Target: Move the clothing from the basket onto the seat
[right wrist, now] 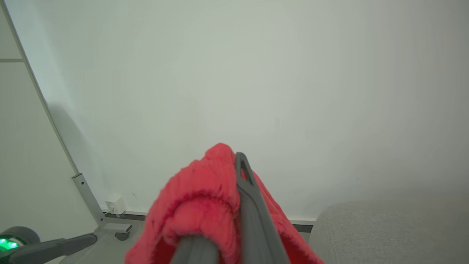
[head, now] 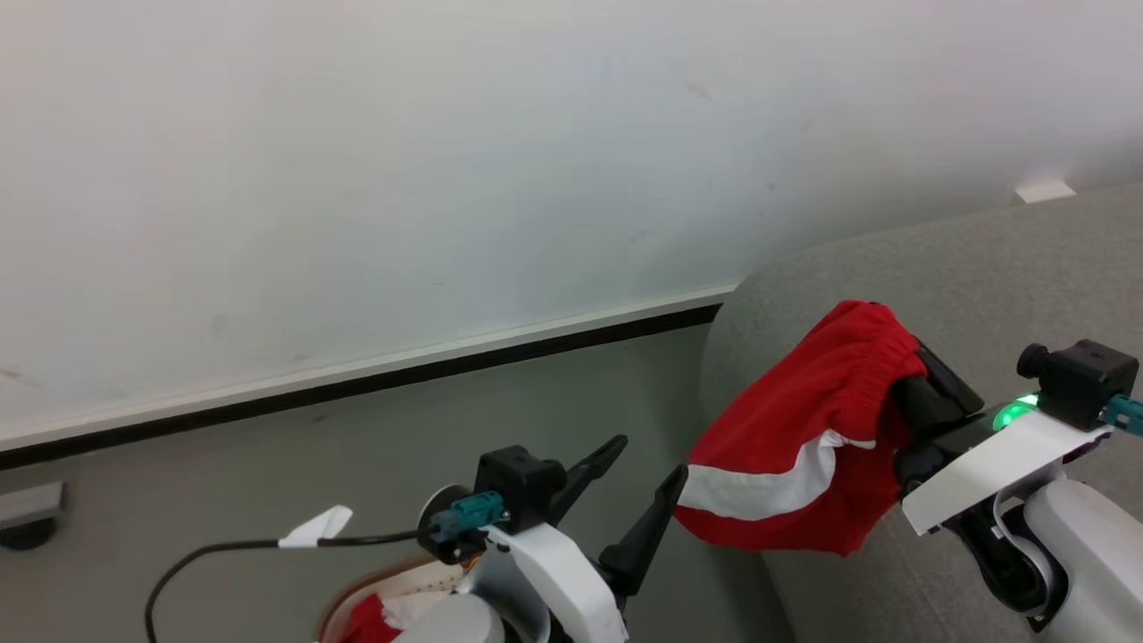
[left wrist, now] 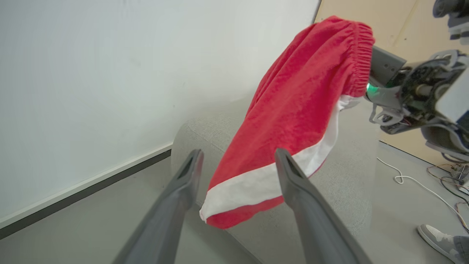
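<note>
"What's nearest?"
"The left tool (head: 650, 455), at six o'clock: long dark fingers spread wide, holding nothing."
"And the right tool (right wrist: 238, 165)?"
"At four o'clock, clamped on a soft red garment with a white stripe (head: 804, 429), which hangs at the rounded edge of the light grey fabric sofa (head: 982, 286). More red cloth (head: 366, 621) lies in the cream brown-rimmed basket (head: 357, 597) at seven."

Plain white wall (head: 402, 134) with dark baseboard (head: 357, 385) over grey floor (head: 268, 464), tan panel (left wrist: 395, 22) at one side, white cable (left wrist: 388, 167) loose on floor, soft even light.
</note>
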Robot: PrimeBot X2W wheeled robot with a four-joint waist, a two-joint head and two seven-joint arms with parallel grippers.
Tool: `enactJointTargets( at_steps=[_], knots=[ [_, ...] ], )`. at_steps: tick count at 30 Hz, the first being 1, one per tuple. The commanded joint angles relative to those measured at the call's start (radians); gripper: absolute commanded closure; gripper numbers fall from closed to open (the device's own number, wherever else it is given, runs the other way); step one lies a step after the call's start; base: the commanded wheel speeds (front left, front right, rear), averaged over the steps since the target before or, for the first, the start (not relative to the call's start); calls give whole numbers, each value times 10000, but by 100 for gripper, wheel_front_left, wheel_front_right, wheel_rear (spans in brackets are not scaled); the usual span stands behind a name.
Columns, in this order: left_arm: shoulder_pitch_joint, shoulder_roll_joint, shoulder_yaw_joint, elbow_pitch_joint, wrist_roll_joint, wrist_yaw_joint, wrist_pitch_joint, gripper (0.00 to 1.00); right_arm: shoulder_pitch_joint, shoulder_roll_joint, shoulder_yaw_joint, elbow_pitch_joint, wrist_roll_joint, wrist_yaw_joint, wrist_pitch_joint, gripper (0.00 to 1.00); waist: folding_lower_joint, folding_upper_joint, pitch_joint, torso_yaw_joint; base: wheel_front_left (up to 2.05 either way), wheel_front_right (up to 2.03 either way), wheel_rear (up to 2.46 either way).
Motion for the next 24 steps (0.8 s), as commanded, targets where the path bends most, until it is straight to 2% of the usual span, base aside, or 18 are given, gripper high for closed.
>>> enactJointTargets(
  at_steps=[1, 13, 19, 24],
  knots=[
    [-78, -21, -19, -29, 117, -11, -82, 0, -25, -97, -65, -39, -6, -21, -36, 100, -1, 0, 207, -397, 0, 0, 0],
    [-275, -383, -494, -160, 302, -172, -252, 0, 195, -497, -775, -615, -62, -21, -35, 100, -1, 0, 751, -1693, 0, 0, 0],
    [-462, -512, -696, -119, 354, -198, -320, 0, 217, -760, -1156, -700, 12, -21, -35, 100, -1, 0, 1051, -1791, 0, 0, 0],
    [-1010, -491, -872, -171, 613, -346, -167, 0, -215, -954, -1897, -591, 293, -21, -34, 100, -1, 0, 2027, -1455, 0, 0, 0]
  ],
)
